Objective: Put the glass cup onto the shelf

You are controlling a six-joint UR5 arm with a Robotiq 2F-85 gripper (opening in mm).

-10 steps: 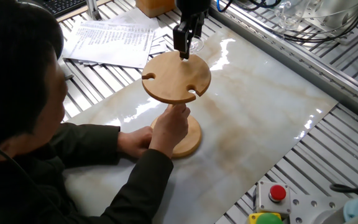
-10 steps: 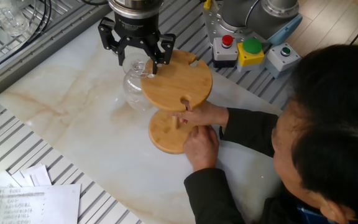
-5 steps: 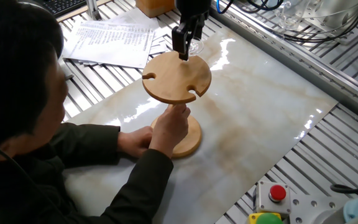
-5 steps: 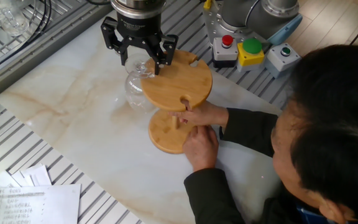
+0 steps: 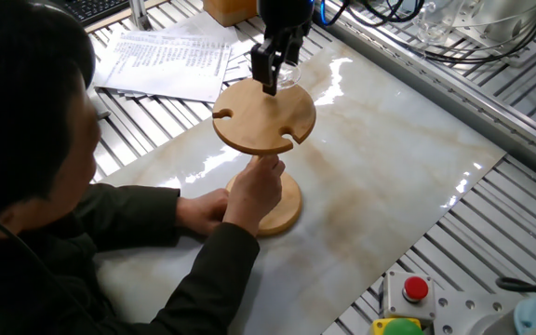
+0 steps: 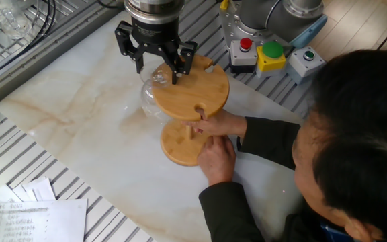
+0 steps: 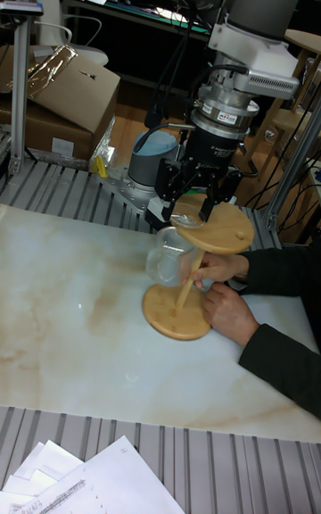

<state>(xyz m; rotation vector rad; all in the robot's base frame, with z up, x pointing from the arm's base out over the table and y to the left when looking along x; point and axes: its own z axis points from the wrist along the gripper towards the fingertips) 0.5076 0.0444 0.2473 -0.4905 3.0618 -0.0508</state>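
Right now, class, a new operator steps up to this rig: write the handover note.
Claw: shut on the glass, which hangs upside down with its foot at the rim of the shelf top.
A person's hands steady the shelf post and base.
Done: glass picked up, inverted, brought to the shelf.
Left: slide the stem fully into a slot, open the claw, withdraw. I cannot tell how far the stem is in.

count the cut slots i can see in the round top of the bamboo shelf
3 slots in the shelf top: one on its left edge, one on the near edge above the person's hand, one under the gripper. Others may be hidden.
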